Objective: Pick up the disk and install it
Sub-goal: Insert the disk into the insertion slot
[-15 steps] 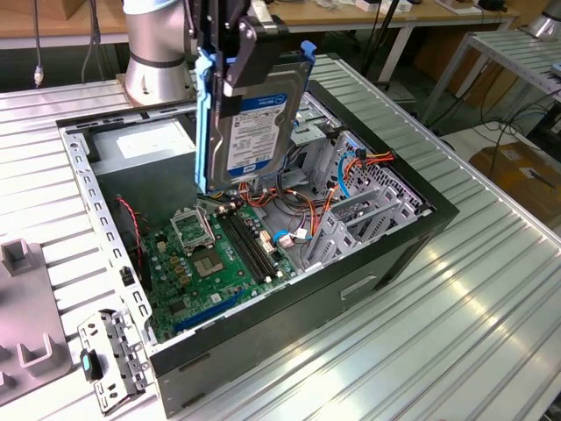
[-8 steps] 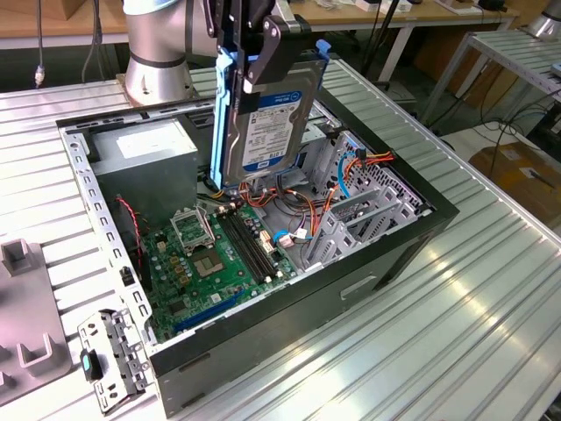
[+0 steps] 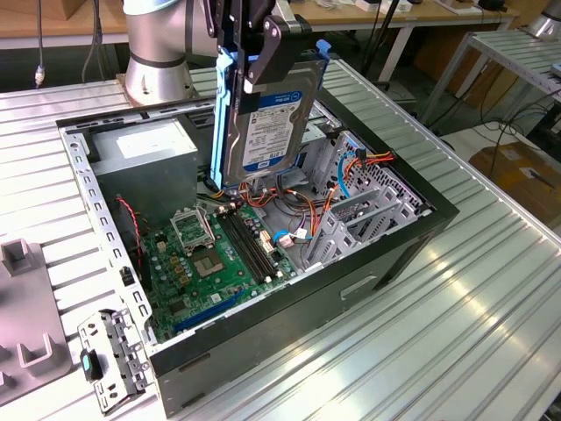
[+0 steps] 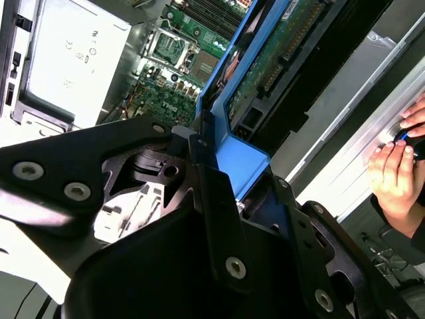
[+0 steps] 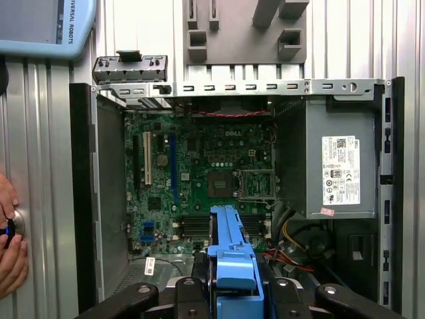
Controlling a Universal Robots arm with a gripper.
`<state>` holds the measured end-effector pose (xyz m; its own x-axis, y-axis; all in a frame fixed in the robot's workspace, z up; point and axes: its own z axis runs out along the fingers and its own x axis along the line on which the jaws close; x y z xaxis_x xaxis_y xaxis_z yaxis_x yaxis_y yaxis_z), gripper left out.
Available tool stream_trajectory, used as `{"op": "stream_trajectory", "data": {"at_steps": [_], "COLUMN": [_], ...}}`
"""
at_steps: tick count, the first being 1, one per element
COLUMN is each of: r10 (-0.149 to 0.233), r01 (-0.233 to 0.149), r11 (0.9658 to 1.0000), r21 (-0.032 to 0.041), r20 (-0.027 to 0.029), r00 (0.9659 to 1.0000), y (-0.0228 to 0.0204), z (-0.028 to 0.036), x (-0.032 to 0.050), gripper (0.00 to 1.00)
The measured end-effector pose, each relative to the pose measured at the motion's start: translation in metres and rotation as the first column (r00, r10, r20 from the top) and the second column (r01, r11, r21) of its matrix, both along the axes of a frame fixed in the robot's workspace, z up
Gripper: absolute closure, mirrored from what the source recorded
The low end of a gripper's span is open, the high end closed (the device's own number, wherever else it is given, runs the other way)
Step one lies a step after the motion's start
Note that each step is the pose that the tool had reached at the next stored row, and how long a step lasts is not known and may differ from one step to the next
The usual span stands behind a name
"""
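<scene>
Big slatted table [image 3: 491,289], and across its middle lies the open case [image 3: 289,324], side panel off, with the arm's base at the far edge. Inside, the power supply [image 3: 145,145] fills the corner nearest that base, and the motherboard [image 3: 206,263] covers the floor beside it. The metal drive cage [image 3: 368,206] stands at the end of the case towards the exterior view's right.

And there's the disk [image 3: 267,123]: up in the air, standing on edge, label facing the exterior view, hanging over the middle of the case above the motherboard and touching nothing below. The gripper [image 3: 250,79] is pinching it from above, fingers closed on its blue rail.

My read is that this is the carry, with the disk not yet seated. Done well, it means a firm, square hold, so the disk hangs plumb with its low edge well clear of the board. Loose cables [image 3: 307,210] lie between disk and cage and look like the likeliest snag.

One more thing: a person's hand [image 4: 398,169] rests on the table just outside the case wall.
</scene>
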<state>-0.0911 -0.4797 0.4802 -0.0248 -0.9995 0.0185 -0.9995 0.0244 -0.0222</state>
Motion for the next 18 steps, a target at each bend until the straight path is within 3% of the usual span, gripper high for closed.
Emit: {"op": "stream_trajectory", "data": {"at_steps": [4,6,14,18], "r10": [0.000,0.000,0.000,0.000], "r01": [0.000,0.000,0.000,0.000], "r11": [1.0000,1.0000,1.0000,1.0000], "r21": [0.0000,0.0000,0.0000,-0.0022], "r20": [0.0000,0.0000,0.0000,0.0000], "r00": [1.0000,1.0000,1.0000,1.0000], "y": [-0.0019,-0.0049,-0.0221,-0.0254], "z": [0.0000,0.0000,-0.0001,-0.0005], "x": [0.0001,0.0000,0.0014,0.0180], "gripper": [0.63,0.63,0.63,0.63]}}
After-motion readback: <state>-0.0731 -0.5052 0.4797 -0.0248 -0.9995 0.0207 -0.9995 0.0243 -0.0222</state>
